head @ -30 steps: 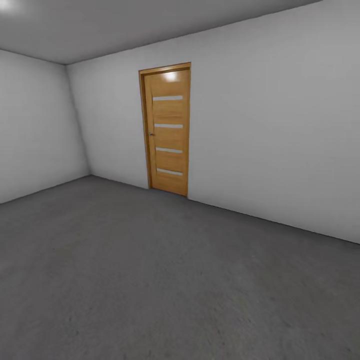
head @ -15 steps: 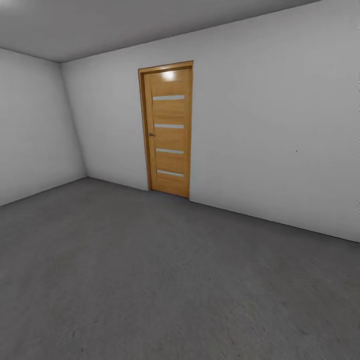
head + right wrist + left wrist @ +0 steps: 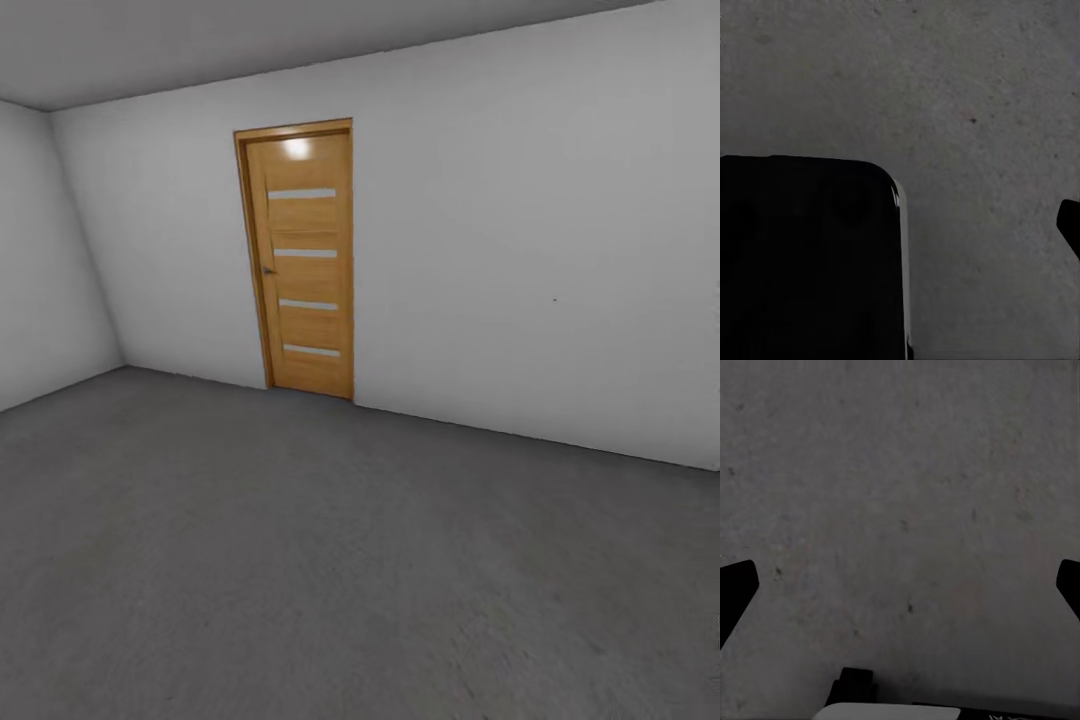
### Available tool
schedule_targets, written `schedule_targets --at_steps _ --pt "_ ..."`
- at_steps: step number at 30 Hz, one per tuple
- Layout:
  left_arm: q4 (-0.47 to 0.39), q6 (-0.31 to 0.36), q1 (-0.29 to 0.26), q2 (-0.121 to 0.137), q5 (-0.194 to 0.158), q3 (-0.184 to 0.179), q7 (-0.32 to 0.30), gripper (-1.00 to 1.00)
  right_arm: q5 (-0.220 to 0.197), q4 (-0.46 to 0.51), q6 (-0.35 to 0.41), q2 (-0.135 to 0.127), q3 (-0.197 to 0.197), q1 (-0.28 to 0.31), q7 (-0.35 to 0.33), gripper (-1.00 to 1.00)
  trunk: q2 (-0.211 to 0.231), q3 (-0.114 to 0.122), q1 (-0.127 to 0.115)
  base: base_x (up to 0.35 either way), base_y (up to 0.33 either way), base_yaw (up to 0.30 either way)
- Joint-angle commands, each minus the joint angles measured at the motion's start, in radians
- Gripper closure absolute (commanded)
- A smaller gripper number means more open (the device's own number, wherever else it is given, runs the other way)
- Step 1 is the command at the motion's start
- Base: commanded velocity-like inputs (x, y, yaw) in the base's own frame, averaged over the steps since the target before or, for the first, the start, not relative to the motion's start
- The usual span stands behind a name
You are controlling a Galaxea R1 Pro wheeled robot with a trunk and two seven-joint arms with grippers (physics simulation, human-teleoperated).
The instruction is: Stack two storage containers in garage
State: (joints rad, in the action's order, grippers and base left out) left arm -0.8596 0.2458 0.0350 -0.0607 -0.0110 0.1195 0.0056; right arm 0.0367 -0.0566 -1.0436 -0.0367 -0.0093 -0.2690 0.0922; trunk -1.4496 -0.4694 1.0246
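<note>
We're in the garage (image 3: 560, 200) — bare white-grey walls, a wooden slatted door (image 3: 300, 260) shut at the far wall, left of centre, and a wide sweep of the floor (image 3: 330, 560), dark rough concrete, running to the near edge. No orange-red container can be seen anywhere on it, so where the storage containers sit, which way they point and how their long axis lies can't be told from here. The left claw (image 3: 900, 585) hangs over the concrete with its dark fingertips (image 3: 735, 589) far apart at the picture's edges — spread wide, nothing between them. The right claw (image 3: 982, 225): one fingertip at the edge, a big black block beside it; wide or narrow, I cannot tell. My judgement on handling: thin plain-walled open boxes should be light and a bit flexible, best pinched on a wall at the rim.
</note>
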Motion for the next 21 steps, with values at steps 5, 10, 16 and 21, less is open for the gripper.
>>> schedule_targets --at_steps 5,10,16,21 --pt "-0.003 0.006 0.001 -0.001 -0.001 0.002 0.001 -1.0 0.005 -0.002 -0.004 0.0 -0.001 0.001 0.006 -1.0 0.0 -0.001 0.0 0.184 0.286 -0.257" --pt "-0.003 0.006 0.001 -0.001 -0.001 0.002 0.001 -1.0 0.005 -0.002 -0.004 0.0 -0.001 0.001 0.006 -1.0 0.0 -0.001 0.0 0.185 0.286 -0.134" --pt "-0.003 0.006 0.0 -0.001 -0.001 0.002 0.001 -1.0 0.005 -0.002 -0.004 0.0 0.0 0.001 0.006 -1.0 0.0 -0.001 0.0 0.185 0.286 -0.014" --pt "-0.003 0.006 0.0 -0.001 -0.001 0.002 0.001 -1.0 0.005 -0.002 -0.004 0.0 0.0 0.001 0.006 -1.0 0.0 -0.001 0.0 0.185 0.286 -0.001"
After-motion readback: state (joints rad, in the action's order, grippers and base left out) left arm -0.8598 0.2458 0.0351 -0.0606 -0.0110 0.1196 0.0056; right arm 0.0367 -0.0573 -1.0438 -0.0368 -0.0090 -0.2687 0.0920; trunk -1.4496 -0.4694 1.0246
